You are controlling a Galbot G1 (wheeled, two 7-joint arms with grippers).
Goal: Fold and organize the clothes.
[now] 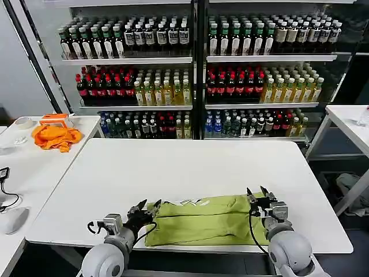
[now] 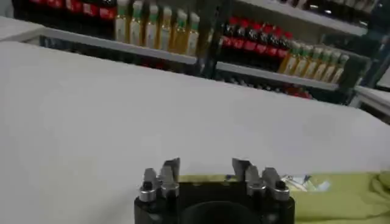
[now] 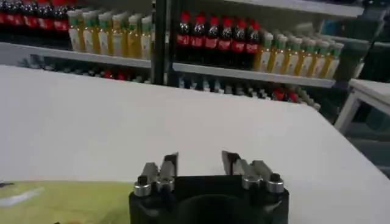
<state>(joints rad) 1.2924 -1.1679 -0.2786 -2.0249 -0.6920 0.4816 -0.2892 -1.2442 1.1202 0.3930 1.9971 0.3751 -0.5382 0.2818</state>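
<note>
The left tool (image 1: 149, 206) hangs just beside the left end of the lime T-shirt (image 1: 204, 221), its fingers (image 2: 171, 168) spread apart with nothing between them. In the left wrist view the same tool (image 2: 206, 165) sits low over the white bench (image 1: 173, 167), with the shirt's edge (image 2: 341, 195) showing just past it. The right tool (image 1: 259, 193) is at the shirt's right end, at the far corner of the cloth, and its fingers (image 3: 168, 162) also stand apart and hold nothing; in the right wrist view this tool (image 3: 200, 158) has a strip of the shirt (image 3: 67, 204) beside it. The T-shirt lies folded into a long band along the near edge of the bench, between the two tools, with a bit of white lettering (image 1: 194, 202) showing at its far edge. An orange cloth (image 1: 56, 137) lies on a side bench (image 1: 34, 167) to the left, well apart from the shirt.
</note>
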